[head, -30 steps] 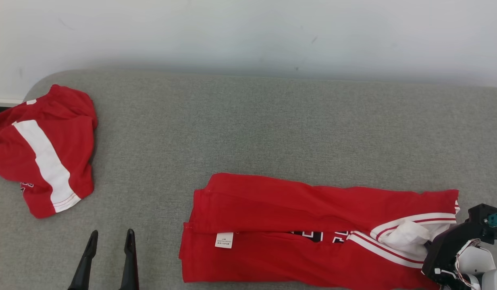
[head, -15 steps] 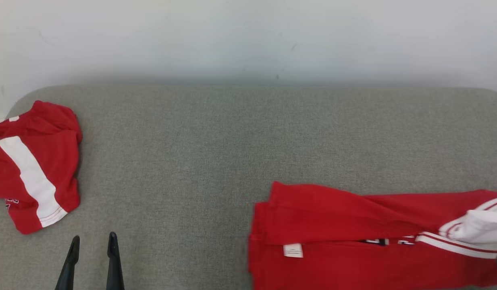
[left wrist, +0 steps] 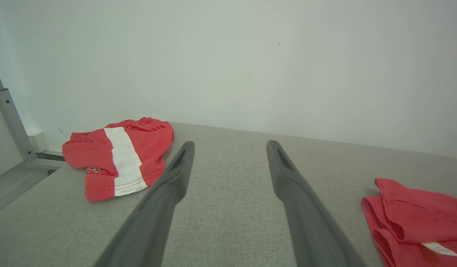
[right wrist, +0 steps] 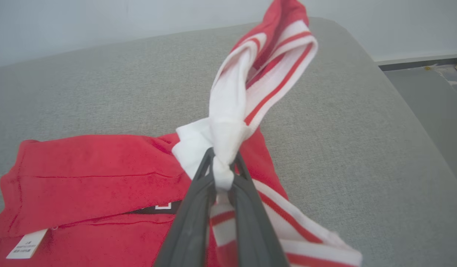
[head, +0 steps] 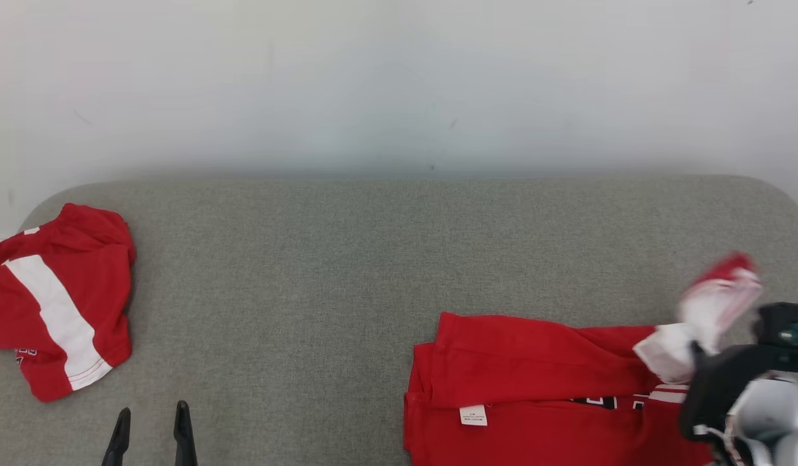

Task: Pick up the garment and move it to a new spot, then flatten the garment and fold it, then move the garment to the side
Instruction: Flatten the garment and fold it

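The right gripper [right wrist: 221,165] pinches the garment [right wrist: 102,174] — striped end blurred from above — left gripper [left wrist: 230,148] gapes empty.

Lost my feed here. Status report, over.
Right gripper shut on garment, striped end raised. Left gripper open, empty. Second red garment lies far left, nothing in the way.

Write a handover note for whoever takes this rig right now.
Right gripper: shut on the striped white end of the red garment, which it holds lifted off the grey cushion.
Left gripper: open, empty, above the cushion.
Second red garment: bunched at the cushion's left end.
Done: the garment appears folded lengthwise.
Left: finish the fold, then move it aside.
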{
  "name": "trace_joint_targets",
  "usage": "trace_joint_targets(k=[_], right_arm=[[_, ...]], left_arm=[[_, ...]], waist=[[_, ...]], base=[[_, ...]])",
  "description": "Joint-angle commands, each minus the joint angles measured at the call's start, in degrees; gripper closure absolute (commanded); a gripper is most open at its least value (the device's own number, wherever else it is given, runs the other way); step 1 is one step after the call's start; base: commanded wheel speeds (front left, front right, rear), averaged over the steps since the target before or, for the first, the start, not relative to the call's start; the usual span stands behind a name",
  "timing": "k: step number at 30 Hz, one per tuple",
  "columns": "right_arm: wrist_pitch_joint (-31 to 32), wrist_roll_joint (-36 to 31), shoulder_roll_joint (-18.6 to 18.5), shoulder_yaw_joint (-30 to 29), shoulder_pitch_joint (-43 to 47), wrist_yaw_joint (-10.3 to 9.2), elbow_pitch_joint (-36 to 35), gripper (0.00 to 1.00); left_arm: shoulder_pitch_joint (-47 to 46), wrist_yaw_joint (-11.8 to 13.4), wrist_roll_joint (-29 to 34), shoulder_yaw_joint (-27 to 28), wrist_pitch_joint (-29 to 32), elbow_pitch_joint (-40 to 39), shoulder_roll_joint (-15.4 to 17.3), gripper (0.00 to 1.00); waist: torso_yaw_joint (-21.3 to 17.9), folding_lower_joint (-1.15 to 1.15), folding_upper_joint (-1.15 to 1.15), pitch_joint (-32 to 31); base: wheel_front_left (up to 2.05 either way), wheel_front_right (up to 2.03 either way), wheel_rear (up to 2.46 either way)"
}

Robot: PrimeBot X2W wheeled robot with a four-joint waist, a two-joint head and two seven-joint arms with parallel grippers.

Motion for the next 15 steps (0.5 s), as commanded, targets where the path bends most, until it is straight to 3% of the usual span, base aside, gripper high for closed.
trace_joint_targets(k=[1,7,15], right_arm=[[0.4,0.7,0.4,2.3,0.7,-0.14,-0.6,1.00],[0.8,4.9,0.7,13.6,-1.5,-0.14,3.5,1.00],[-2.5,10.4,0.7,24.2,-5.0,-0.14,12.8,1.00]], left_arm=[[0.3,0.0,-0.6,-0.1,0.0,-0.3,-0.2,0.00],[-0.2,-0.3,-0.8,-0.8,-0.1,-0.2,-0.4,0.00],[-1.6,-0.8,-1.1,-1.6,0.0,1.1,-0.5,0.00]], waist=[[-0.2,0.01,0.00,-0.2],[0.6,0.01,0.00,0.3],[4.0,0.01,0.00,1.5]], base=[[0.00,0.00,0.00],[0.00,0.00,0.00],[0.00,0.00,0.00]])
